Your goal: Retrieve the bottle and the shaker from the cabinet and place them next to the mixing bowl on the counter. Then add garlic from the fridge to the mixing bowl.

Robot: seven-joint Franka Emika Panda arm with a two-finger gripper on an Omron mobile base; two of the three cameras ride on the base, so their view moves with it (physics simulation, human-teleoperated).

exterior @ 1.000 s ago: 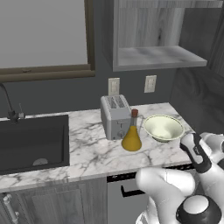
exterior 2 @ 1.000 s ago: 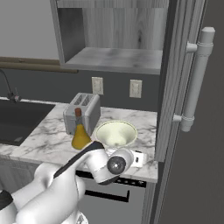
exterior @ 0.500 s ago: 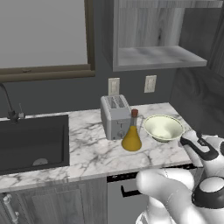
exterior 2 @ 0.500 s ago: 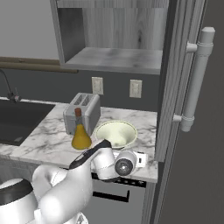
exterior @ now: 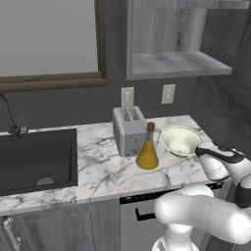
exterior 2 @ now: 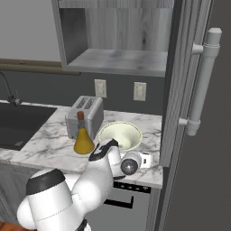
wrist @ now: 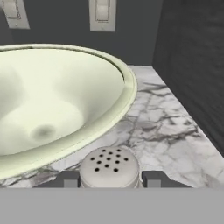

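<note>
— Shaker (wrist: 109,167) first: where is it?
— Between the two dark fingertips (wrist: 69,178) of the hand (wrist: 109,179), which pinches it from both sides. Its perforated cap faces up, and it sits low over the marble tabletop (wrist: 162,127), just in front of the mixing bowl (wrist: 57,100); whether it touches the marble I cannot tell.
— And the bowl?
— Pale cream-green, standing on the tabletop near the right end, close to the fridge (exterior 2: 198,113). In the right base view the hand (exterior 2: 145,160) is at the front edge beside the bowl.
— The bottle?
— The amber bottle (exterior: 147,149) stands upright to the bowl's left, just in front of the toaster (exterior: 129,130).
— Further out?
— The cabinet (exterior: 171,63) hangs above with a bare shelf board, two wall outlets (exterior: 168,93) below it, and the black sink (exterior: 37,157) lies at the far left.
</note>
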